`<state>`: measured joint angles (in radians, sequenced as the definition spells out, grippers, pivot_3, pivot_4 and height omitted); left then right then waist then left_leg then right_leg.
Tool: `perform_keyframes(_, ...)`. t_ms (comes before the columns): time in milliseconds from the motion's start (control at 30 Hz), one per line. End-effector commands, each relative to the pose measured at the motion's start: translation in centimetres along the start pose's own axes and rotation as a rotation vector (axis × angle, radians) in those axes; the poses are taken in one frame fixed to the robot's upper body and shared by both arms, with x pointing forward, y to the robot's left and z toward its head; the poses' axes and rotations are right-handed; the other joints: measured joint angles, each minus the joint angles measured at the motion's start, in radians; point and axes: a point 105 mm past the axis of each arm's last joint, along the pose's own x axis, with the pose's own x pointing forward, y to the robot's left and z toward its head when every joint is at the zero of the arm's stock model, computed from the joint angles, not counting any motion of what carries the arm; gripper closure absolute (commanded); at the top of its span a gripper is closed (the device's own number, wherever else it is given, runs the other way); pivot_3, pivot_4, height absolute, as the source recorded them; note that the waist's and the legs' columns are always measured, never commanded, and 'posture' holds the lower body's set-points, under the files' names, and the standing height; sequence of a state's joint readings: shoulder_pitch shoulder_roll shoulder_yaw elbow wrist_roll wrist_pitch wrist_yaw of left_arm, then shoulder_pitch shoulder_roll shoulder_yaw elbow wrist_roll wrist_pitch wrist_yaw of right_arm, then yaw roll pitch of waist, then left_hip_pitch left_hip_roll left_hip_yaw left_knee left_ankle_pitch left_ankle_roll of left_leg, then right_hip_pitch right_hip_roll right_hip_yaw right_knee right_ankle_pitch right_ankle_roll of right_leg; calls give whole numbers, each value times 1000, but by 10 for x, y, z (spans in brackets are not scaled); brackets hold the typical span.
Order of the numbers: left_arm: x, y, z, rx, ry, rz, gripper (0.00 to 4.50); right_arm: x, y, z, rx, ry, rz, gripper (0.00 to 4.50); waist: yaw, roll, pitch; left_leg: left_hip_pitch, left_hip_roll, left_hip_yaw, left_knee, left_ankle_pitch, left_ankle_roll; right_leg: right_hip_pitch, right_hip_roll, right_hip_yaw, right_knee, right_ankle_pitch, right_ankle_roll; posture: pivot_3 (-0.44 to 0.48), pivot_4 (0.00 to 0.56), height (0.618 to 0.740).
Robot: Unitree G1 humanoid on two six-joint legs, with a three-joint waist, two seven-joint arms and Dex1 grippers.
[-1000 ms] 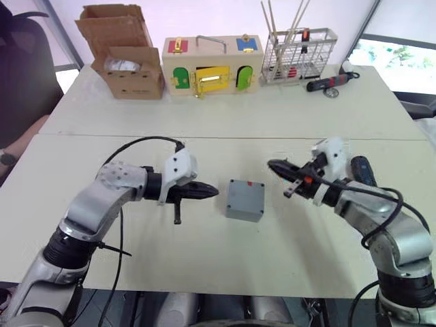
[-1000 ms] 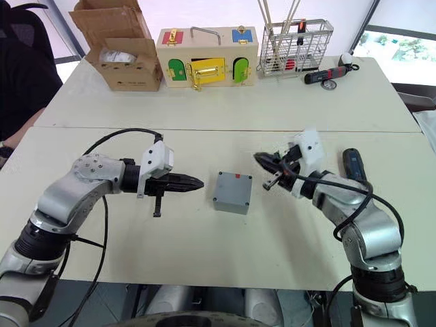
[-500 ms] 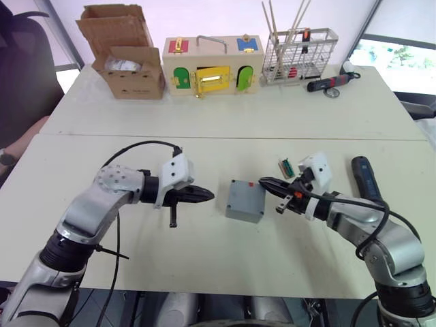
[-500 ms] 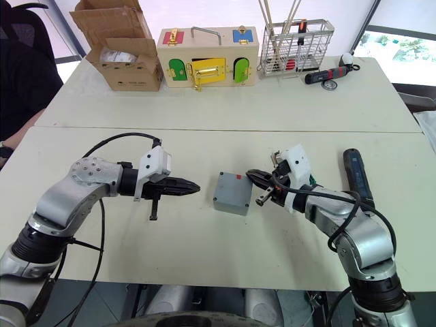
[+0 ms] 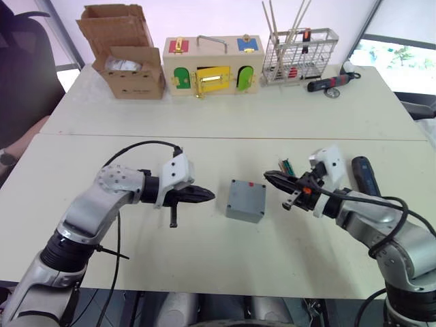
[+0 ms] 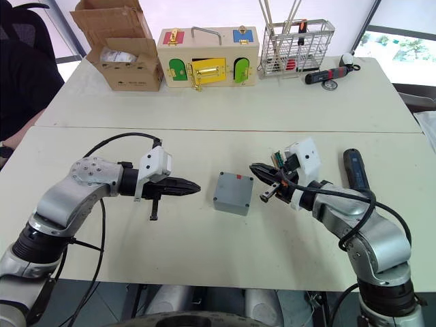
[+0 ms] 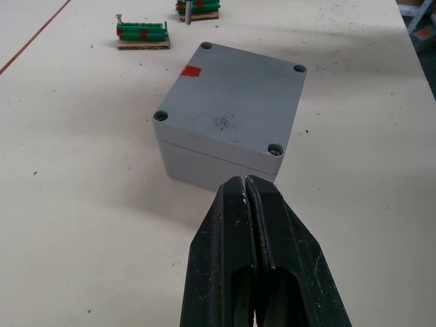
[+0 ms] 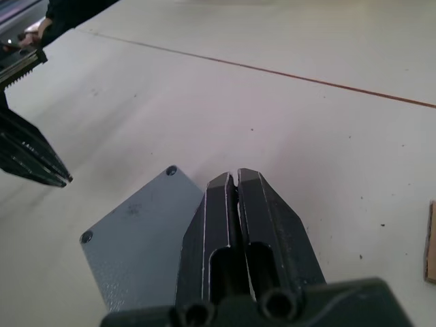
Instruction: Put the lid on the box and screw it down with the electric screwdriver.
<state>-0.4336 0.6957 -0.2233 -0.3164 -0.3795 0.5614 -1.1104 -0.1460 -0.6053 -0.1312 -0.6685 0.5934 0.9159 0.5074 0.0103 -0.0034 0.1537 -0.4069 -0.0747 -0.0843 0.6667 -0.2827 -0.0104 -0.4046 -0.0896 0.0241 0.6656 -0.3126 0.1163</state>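
In the centre of the head views, the grey box (image 5: 246, 200) sits on the pale bench (image 5: 225, 122) with the lid (image 7: 231, 105) already lying on top of it, its four corner screw holes visible in the left wrist view and a small red mark near one edge. The left gripper (image 5: 204, 196) hangs just left of the box, level with it and apart from it, its two black fingers (image 7: 255, 225) pressed together and holding nothing. The right gripper (image 5: 270, 179) comes in from the right of the frame, its tip just right of the box and slightly above it, not touching; its fingers (image 8: 235, 204) are likewise pressed together and empty, and the right wrist view looks down over one corner of the lid.

The electric screwdriver (image 5: 366, 174) lies flat on the bench at the right of the frame, beyond the right arm, well apart from the box. A small green and red block (image 5: 285, 165) rests on the bench just behind the right gripper.

Along the upper part of the frame, from left to right, stand an open cardboard box (image 5: 124, 54), a wooden box with coloured doors (image 5: 212, 66), and a wire rack (image 5: 300, 54) with sticks rising from it. A black-and-red hand tool (image 5: 331, 82) lies to the right of the rack.
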Motion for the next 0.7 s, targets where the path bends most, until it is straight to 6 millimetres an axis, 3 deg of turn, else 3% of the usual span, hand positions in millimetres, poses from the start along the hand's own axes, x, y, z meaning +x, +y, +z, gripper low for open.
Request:
perform_keyframes(33, 1, -1, 5, 30, -9, -12, 4500, -6, 4, 9, -31, -23, 5, 4488, 0, 0, 0, 0, 0, 0, 0, 0, 0, 0, 0, 0, 0, 0, 0, 0, 150, 740)
perform_keyframes(700, 2, -2, 4, 28, -10, -10, 4500, -2, 7, -4, 12, 16, 22, 4488, 0, 0, 0, 0, 0, 0, 0, 0, 0, 0, 0, 0, 0, 0, 0, 0, 150, 740)
